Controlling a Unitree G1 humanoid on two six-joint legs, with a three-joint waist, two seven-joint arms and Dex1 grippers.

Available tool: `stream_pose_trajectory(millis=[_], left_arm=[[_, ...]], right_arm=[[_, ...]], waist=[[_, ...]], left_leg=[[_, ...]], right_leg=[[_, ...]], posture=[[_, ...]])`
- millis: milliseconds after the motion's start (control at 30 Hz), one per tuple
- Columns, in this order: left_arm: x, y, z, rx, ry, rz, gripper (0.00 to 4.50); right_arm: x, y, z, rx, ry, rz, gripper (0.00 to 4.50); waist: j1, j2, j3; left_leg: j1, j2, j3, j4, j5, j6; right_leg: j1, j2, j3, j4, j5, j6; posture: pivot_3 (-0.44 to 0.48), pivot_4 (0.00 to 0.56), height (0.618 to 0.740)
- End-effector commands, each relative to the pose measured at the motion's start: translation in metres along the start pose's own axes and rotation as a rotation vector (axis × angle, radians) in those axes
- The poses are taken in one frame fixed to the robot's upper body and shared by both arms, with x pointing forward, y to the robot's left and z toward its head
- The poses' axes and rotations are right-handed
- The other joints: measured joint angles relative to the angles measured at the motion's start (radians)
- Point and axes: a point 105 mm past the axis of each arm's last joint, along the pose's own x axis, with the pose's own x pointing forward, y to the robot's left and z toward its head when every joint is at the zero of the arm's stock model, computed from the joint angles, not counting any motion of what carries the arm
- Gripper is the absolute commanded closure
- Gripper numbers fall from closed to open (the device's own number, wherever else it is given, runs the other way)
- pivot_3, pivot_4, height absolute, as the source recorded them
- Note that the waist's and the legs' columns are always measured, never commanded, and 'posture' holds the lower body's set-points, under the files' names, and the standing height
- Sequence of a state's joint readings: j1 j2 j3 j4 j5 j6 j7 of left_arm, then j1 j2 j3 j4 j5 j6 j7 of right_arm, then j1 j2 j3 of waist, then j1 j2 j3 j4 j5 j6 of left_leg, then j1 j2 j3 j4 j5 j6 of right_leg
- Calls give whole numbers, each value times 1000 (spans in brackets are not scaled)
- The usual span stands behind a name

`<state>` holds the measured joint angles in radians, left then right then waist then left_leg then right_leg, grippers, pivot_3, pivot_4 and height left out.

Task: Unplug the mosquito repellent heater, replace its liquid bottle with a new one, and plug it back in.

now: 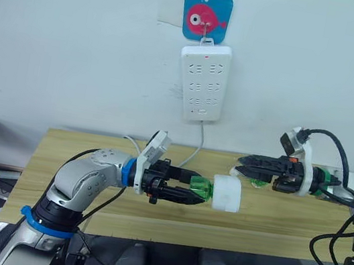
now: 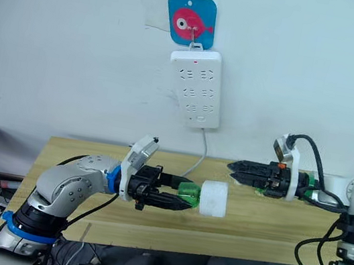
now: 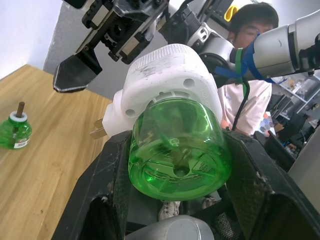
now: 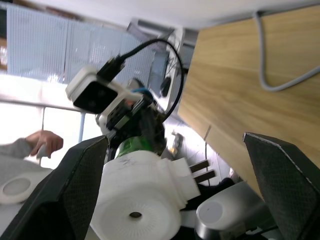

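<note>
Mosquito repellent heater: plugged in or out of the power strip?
Out. The mosquito repellent heater is off the power strip, its prongs bare; the left gripper holds its green bottle.

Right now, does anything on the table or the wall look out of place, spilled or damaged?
Nothing looks spilled or broken. The left gripper holds the mosquito repellent heater by its green bottle, unplugged from the power strip. A second green bottle stands upright on the table.

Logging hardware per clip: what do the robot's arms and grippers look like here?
Silver-grey jointed arms with blue bands and loose black cables. The left gripper and right gripper each have two black, textured, tapered fingers, with a white camera block on each wrist.
</note>
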<state>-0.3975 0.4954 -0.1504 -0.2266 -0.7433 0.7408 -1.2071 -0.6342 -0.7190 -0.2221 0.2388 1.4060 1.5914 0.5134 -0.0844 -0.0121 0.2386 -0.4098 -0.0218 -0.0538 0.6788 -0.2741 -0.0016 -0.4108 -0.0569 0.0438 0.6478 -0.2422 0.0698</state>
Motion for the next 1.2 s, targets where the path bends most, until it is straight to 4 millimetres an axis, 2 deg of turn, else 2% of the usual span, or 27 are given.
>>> stream_pose_trajectory(millis=[33, 67, 167, 233, 367, 533, 633, 733, 1200], left_arm=[[1, -6, 8, 24, -21, -25, 2249], [1, -6, 8, 23, -21, -27, 2249], [1, -8, 10, 8, -22, -45, 2249], [1, -9, 11, 2, -20, -48, 2249], [-1, -4, 13, -1, -26, -14, 2249], [-4, 8, 16, 18, -49, 62, 2249], [-4, 13, 16, 33, -56, 94, 2249], [-4, 16, 15, 39, -53, 108, 2249], [-1, 12, -4, 60, 38, 73, 2249]], right_arm=[[-4, -24, 13, -68, -125, -157, 8], [-3, -32, 16, -80, -157, -198, 8], [12, -39, 11, -152, -160, -219, 527], [20, -40, 7, -163, -157, -204, 1211], [38, -21, -18, -182, -49, -82, 2573], [34, 5, -53, -170, 95, 49, 4382], [28, 20, -66, -163, 152, 114, 4447], [24, 33, -68, -169, 180, 166, 4447], [28, 91, -24, -246, 108, 316, 4447]], waist=[[0, 0, 0], [0, 0, 0], [-2, 0, 0], [-2, 0, 0], [-1, 0, 0], [3, 0, 0], [4, 0, 0], [1, 0, 0], [0, -1, 1]], left_leg=[[0, 0, 0, 0, 0, 0], [0, 0, 0, 0, 0, 0], [0, 0, 0, 0, 0, 0], [0, 0, 0, 0, 0, 0], [0, 0, 0, 0, 0, 0], [0, 0, -1, 0, 0, 0], [0, 0, -1, 0, 0, 0], [0, 0, -1, 0, 0, 0], [0, 0, -1, 0, 0, 0]], right_leg=[[0, 0, 0, 0, 0, 0], [0, 0, 0, 0, 0, 0], [0, 1, 0, 0, 0, 0], [-1, 1, 1, 0, 0, 0], [-1, 1, 0, 0, 0, 0], [-1, 0, 0, 0, 0, 0], [0, 0, 0, 0, 0, 0], [0, 0, 0, 0, 0, 0], [0, 0, 0, 0, 0, 0]], posture=[[-131, 235, 740], [-133, 232, 740], [-134, 230, 740], [-133, 230, 740], [-121, 229, 740], [-112, 230, 740], [-109, 231, 740], [-112, 232, 740], [-148, 235, 740]])
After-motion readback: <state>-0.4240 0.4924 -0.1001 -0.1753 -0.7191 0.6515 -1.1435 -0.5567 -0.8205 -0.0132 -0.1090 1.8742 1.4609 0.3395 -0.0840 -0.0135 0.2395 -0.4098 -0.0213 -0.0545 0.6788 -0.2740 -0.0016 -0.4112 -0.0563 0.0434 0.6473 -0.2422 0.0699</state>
